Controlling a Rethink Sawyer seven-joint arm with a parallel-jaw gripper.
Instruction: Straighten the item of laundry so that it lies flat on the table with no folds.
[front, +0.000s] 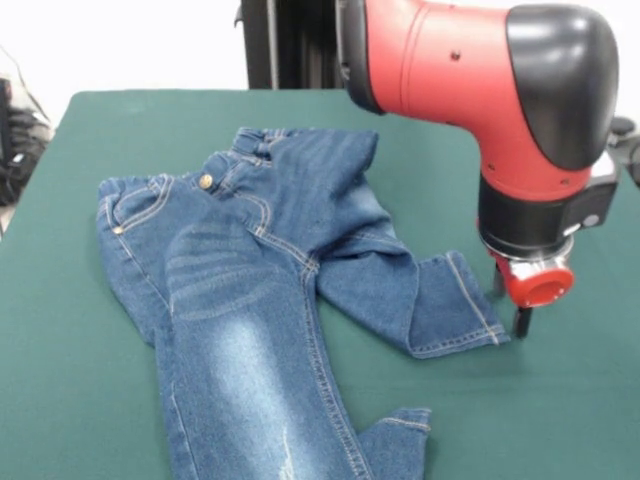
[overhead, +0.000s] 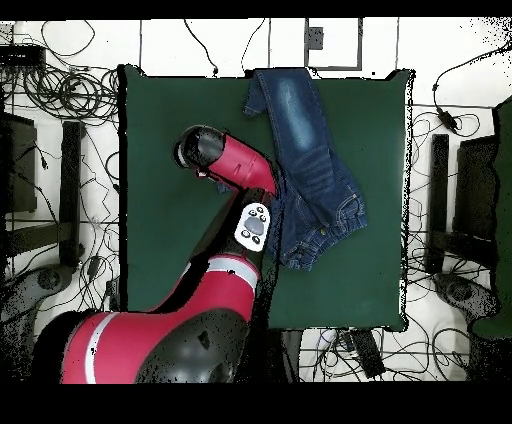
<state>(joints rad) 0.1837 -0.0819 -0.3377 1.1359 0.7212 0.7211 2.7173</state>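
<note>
One pair of jeans (front: 255, 290), one table (front: 70, 380), one arm (front: 470, 90), one gripper (front: 510, 305).

Jeans on green table, front side up, brass button (front: 205, 181) showing. One leg runs straight toward 6 o'clock in front view, hem turned over near bottom edge. Other leg folded, cuff (front: 460, 305) pointing to 3 o'clock.

Arm enters from 12 o'clock, elbow bent, wrist pointing straight down. Gripper low over table, just beside folded cuff at its 3 o'clock side. Two dark fingertips show under red wrist with wide gap between; nothing pinched.

Overhead view: jeans (overhead: 305, 150) at 1 o'clock of table (overhead: 170, 130) centre.
</note>
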